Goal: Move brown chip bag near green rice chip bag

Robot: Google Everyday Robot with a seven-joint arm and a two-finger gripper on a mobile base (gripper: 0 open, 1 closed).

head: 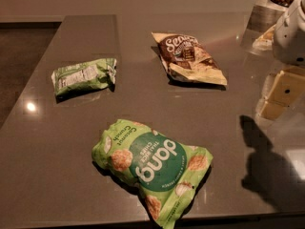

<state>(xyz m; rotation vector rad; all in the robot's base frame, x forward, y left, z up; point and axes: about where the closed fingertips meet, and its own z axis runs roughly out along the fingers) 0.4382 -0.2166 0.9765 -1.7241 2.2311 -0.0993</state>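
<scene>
- The brown chip bag is being seen lying flat on the far middle of the desk, with nothing touching it.
- The green rice chip bag is lying at the near edge, well apart from it.
- A pale green bag is lying to the left, apart from both.
- The pincer is being held at the right edge, apart from the brown chip bag; it is open.

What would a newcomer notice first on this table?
Probably the large bright green puffy rice chip bag lying at the near edge of the grey table. Behind it, the dark brown and cream chip bag lies toward the far right and a smaller pale green bag far left, while the robot's gripper hangs at the right edge, clear of all bags.
</scene>
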